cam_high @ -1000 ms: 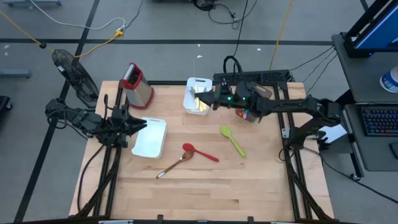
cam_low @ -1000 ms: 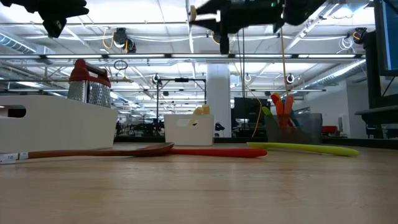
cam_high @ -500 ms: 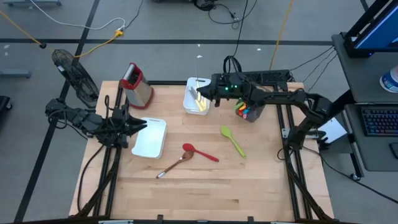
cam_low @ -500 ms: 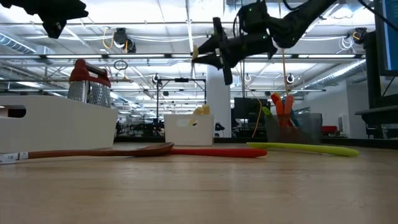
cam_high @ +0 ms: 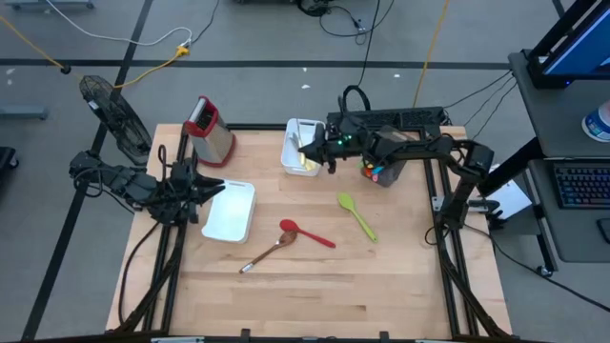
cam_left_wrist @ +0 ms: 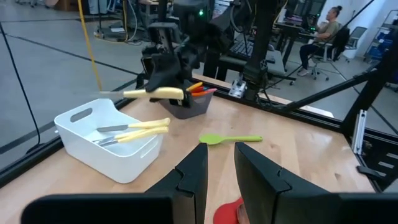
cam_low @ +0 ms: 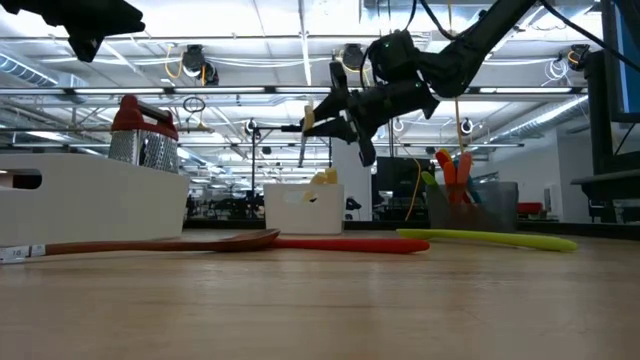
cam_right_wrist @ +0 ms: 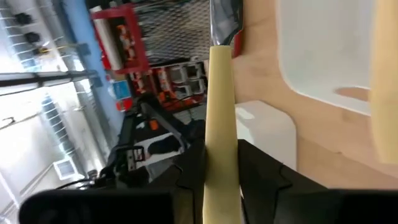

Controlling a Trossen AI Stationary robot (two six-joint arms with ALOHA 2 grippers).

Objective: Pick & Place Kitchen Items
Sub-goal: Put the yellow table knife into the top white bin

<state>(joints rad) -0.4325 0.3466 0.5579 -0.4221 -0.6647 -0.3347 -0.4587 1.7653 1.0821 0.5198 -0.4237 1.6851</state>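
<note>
My right gripper (cam_high: 315, 150) is shut on a cream-handled knife (cam_left_wrist: 152, 93) and holds it above the white bin (cam_high: 303, 152) at the table's far middle. Two more cream knives (cam_left_wrist: 134, 129) lie in that bin. Resting flat on the table are a green spoon (cam_high: 357, 215), a red spoon (cam_high: 307, 233) and a wooden spoon (cam_high: 267, 253), the wooden spoon's bowl next to the red spoon's bowl. My left gripper (cam_left_wrist: 221, 171) waits at the table's left by the white tray (cam_high: 231, 211). A narrow gap shows between its fingers, with nothing in it. My right gripper pinches the knife's cream handle (cam_right_wrist: 221, 146) between its two fingers. It comes in roughly level from the table's right side. The knife lies across the fingers, its metal blade (cam_right_wrist: 224, 18) sticking out toward the table's far edge. It is lifted clear above the white bin.
A dark bin (cam_high: 383, 171) with orange, red and green utensils stands right of the white bin. A metal grater with a red top (cam_high: 210, 129) stands at the far left. Bare wood stretches along the near half of the table.
My right gripper has come down toward the white bin with the knife and has rolled its wrist on the way. The knife stays in the hold, clear of the bin.
</note>
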